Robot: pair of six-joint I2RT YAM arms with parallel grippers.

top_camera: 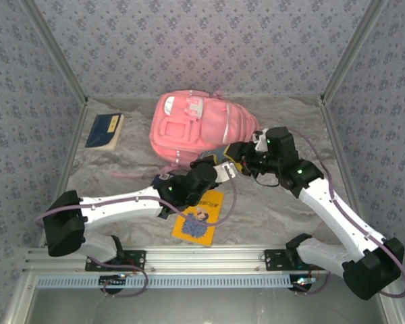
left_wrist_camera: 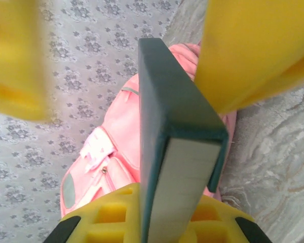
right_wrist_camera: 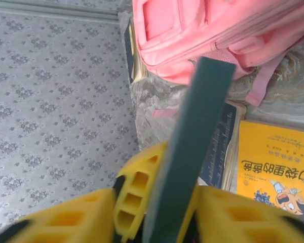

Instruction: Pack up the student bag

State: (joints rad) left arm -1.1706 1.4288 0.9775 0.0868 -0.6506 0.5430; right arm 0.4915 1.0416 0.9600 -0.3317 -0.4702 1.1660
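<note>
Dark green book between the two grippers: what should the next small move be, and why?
Probably keep the left gripper's hold, then ease the right gripper away. The dark green book stands edge-on between both pairs of yellow fingers, beside the student bag, and the left grip looks firm while the right one is opening.

Overhead view, two close wrist views

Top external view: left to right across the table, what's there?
Blue book → yellow book → student bag; the bag reaches further right than the yellow book.
</note>
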